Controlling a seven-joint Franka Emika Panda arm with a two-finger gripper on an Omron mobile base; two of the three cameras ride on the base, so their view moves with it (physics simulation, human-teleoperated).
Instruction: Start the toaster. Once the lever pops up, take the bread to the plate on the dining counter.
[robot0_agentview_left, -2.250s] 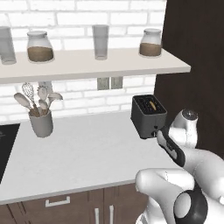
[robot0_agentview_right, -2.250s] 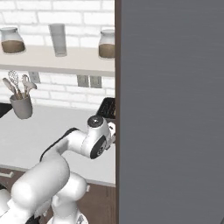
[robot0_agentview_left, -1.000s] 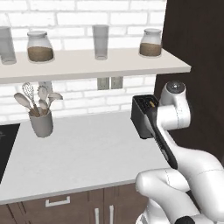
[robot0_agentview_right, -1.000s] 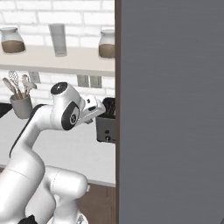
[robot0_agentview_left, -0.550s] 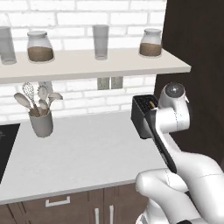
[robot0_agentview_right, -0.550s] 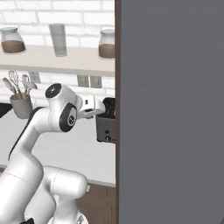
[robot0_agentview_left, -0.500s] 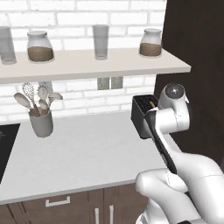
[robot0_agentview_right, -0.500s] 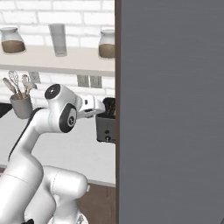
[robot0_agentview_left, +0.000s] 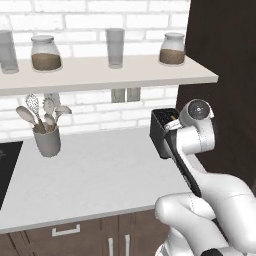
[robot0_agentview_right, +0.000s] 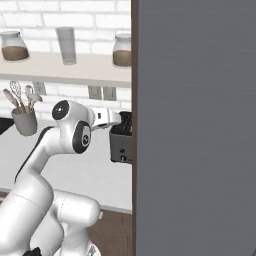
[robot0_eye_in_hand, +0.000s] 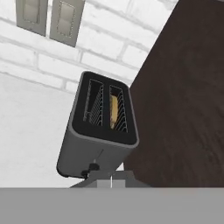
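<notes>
end effector (robot0_eye_in_hand: 111, 181) clenched, empty — lower than a second ago | toaster (robot0_eye_in_hand: 101, 127) unmoved | bread (robot0_eye_in_hand: 113, 111) in slot

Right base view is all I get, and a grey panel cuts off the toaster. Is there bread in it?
Observer: Yes. The hand view shows bread down in the toaster slot nearer the dark cabinet.
Operator: And the other slot?
Observer: The other slot holds only its wire guides.
Operator: Gripper?
Observer: The gripper is shut, up at the toaster's top edge, close to the slots.
</notes>
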